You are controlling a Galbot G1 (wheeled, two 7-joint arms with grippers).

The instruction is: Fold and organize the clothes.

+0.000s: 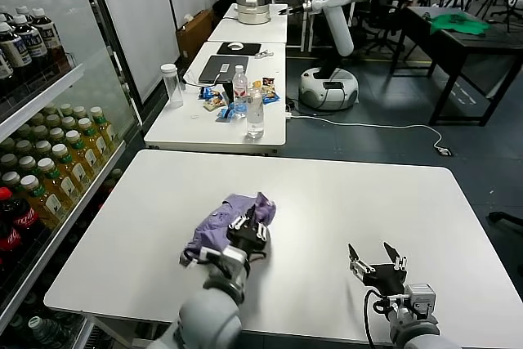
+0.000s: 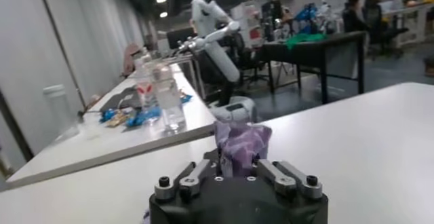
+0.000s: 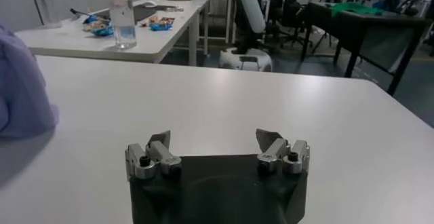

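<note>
T-shirt (image 1: 231, 220): bunched, long axis near-left to far-right | left gripper (image 1: 249, 233): pinching it | right gripper (image 1: 376, 256): spread

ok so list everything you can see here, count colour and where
T-shirt: one, lavender, bunched on the near white table, left of centre
clear water bottles: two, on the next white table behind
snack packets: several, blue and yellow, beside those bottles
laptop: one, dark, same table
bottled drinks: many, amber and dark, on the shelves at left
green cloth: one, on the dark table far right
other white robot: one, background
left gripper: at the T-shirt
right gripper: open over bare table, near right
</note>
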